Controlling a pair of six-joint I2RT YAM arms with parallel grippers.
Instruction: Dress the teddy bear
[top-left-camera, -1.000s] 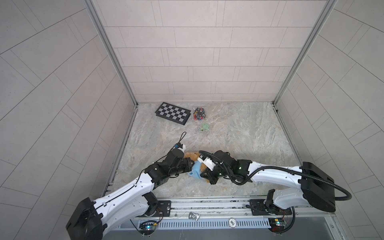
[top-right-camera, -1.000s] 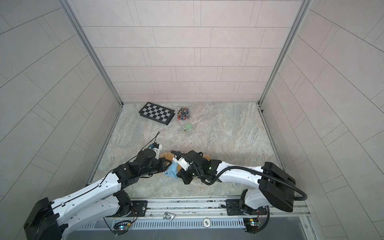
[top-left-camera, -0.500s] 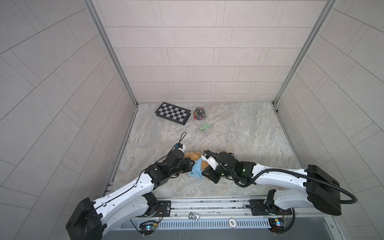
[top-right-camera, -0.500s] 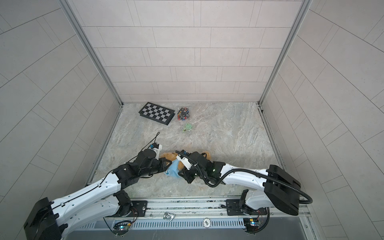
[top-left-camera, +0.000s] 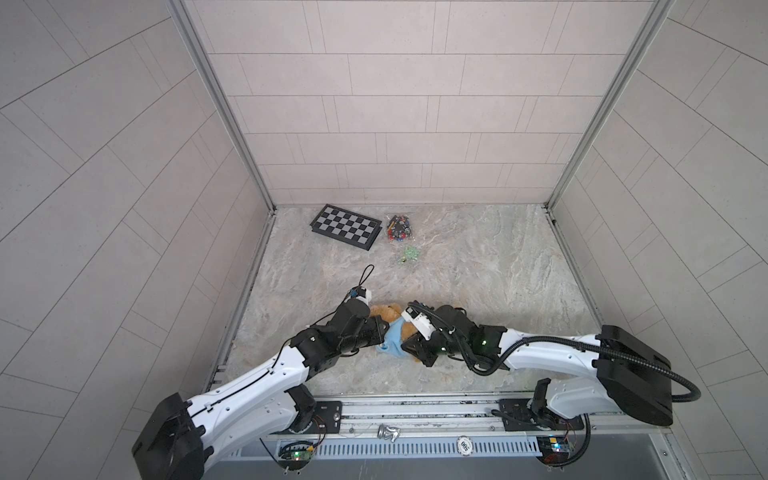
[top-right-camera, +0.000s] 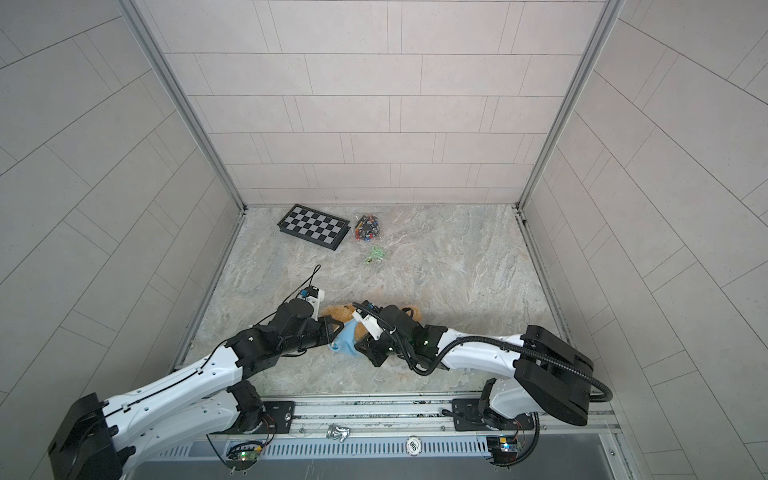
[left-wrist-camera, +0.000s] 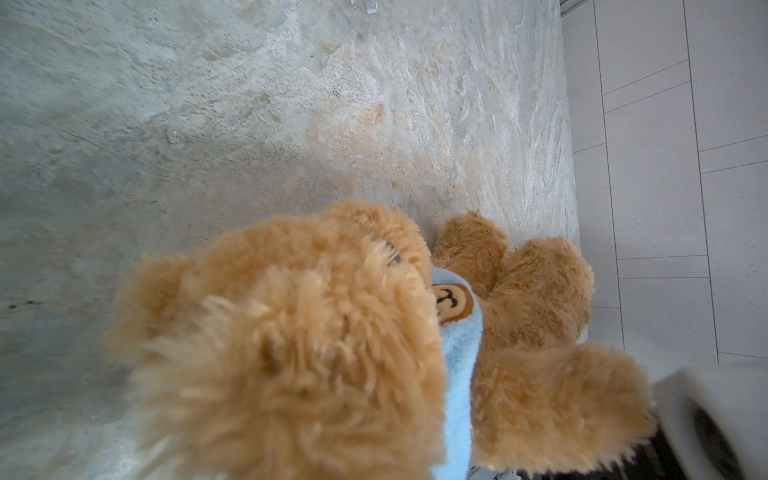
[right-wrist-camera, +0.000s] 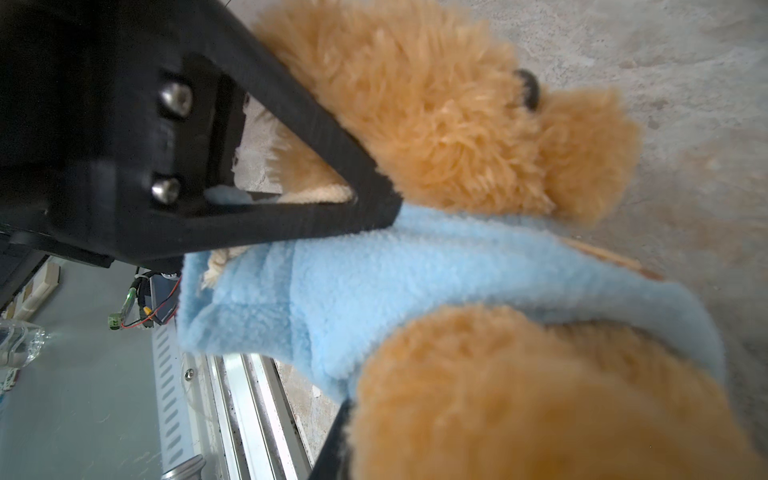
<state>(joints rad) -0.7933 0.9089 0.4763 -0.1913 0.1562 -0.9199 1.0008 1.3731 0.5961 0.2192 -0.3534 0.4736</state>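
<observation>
The left tool (top-left-camera: 380, 328) is seen closed, its black fingers brought together on the edge of the light blue hoodie (top-left-camera: 391, 340) just beside the bear's head; in the right wrist view a wisp of blue fabric is seen through the finger's cut-out. The right tool (top-left-camera: 409, 352) is pressed low against the teddy bear (top-left-camera: 384, 312) from the opposite side. Only one of its fingers (right-wrist-camera: 332, 436) is seen, at the edge of a furry limb, so how far it is opened cannot be told, nor whether anything is gripped.

The teddy bear is laid on the tabletop (top-left-camera: 478, 270) near the front edge, a little left of the middle, between the two tools. In the left wrist view the hoodie (left-wrist-camera: 457, 365) is seen as a band bunched between head and body, with its bear-face patch turned outward and the limbs left bare.

The front rail (top-left-camera: 415, 409) is found close behind both tools. Open marbled surface is left to the right and toward the back wall. A chessboard (top-left-camera: 345, 226), a bag of coloured pieces (top-left-camera: 400, 227) and a small green item (top-left-camera: 409, 253) are kept well apart from the bear, at the back left
</observation>
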